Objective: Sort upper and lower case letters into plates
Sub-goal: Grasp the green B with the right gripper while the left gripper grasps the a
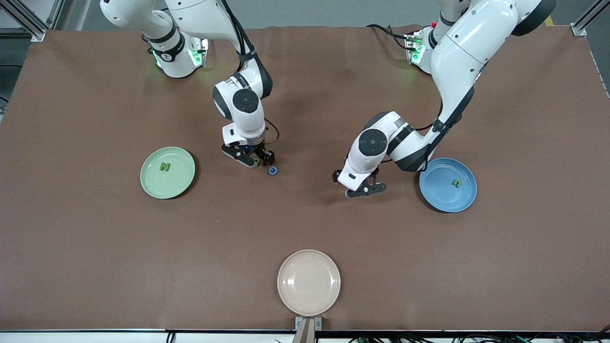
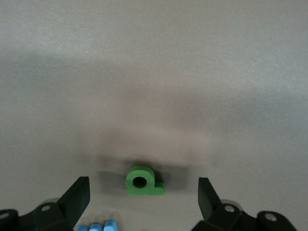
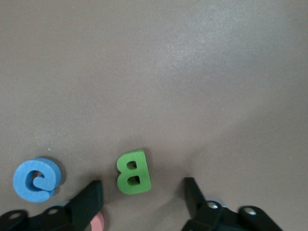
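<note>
The green B [image 3: 133, 172], chunky and readable, lies low in the right wrist frame between the right gripper's [image 3: 143, 199] spread fingers beside a blue round letter [image 3: 36, 179], while the left gripper [image 2: 143, 199], also open, brackets a green p [image 2: 143, 181]; an N [image 1: 165, 166] sits on the pale green plate [image 1: 181, 188].

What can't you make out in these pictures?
- Pink piece, right wrist view: cut by the edge, under the open right pincer.
- Light-blue piece, left wrist view: cut by the edge beside the open left pincer.
- Small green letter in the round blue plate, front view: too small.
</note>
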You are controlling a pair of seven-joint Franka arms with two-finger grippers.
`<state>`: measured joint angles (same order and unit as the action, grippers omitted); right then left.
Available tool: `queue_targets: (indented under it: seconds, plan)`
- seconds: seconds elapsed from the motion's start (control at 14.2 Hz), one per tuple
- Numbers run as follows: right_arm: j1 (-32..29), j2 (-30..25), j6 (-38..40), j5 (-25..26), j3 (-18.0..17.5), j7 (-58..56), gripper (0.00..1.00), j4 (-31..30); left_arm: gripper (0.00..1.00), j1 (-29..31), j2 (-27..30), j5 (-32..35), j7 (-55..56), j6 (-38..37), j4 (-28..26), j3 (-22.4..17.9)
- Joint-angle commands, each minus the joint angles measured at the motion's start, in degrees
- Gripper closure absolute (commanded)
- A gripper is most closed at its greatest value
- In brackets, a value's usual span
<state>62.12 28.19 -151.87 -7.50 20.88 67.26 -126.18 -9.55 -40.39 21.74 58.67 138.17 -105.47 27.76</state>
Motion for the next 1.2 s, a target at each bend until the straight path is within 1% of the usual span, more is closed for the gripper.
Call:
queue_targets:
  seconds: [0.0, 0.14, 0.28, 0.56, 0.7, 0.78, 0.92, 1.13]
  plan:
    - [-0.3, -0.7, 1.0, -0.5, -0.6, 0.5, 0.51, -0.7, 0.15, -0.4, -0.2, 2.1, 1.5, 1.4, -0.9, -0.3]
    - [-1.8, -0.7, 1.0, -0.5, -0.7, -1.2, 0.51, -0.4, 0.23, -0.4, -0.3, 2.2, 1.5, 1.4, -1.1, -0.3]
    - [-2.0, -0.5, 0.7, -0.6, -0.7, -1.3, 0.51, 0.1, 0.29, -0.5, -0.3, 2.2, 1.5, 1.4, -1.1, -0.3]
    - [-2.9, -0.2, 0.4, -0.6, -0.8, -1.3, 0.51, 1.4, 0.45, -0.8, -0.3, 2.2, 1.5, 1.4, -1.1, -0.3]
    - [-3.1, -0.2, 0.4, -0.6, -0.8, -1.4, 0.51, 1.7, 0.49, -0.8, -0.3, 2.2, 1.5, 1.4, -1.2, -0.3]
    - [-3.1, -0.2, 0.4, -0.6, -0.8, -1.4, 0.51, 1.7, 0.54, -0.8, -0.4, 2.2, 1.5, 1.4, -1.2, -0.3]
    - [-3.1, -0.2, 0.4, -0.6, -0.8, -1.4, 0.63, 1.7, 0.6, -0.8, -0.4, 2.3, 1.5, 1.6, -1.2, -0.3]
    - [-2.9, -0.2, 0.7, -0.6, -0.9, -1.4, 0.63, 1.5, 0.68, -0.8, -0.4, 2.3, 1.5, 1.6, -1.4, -0.3]
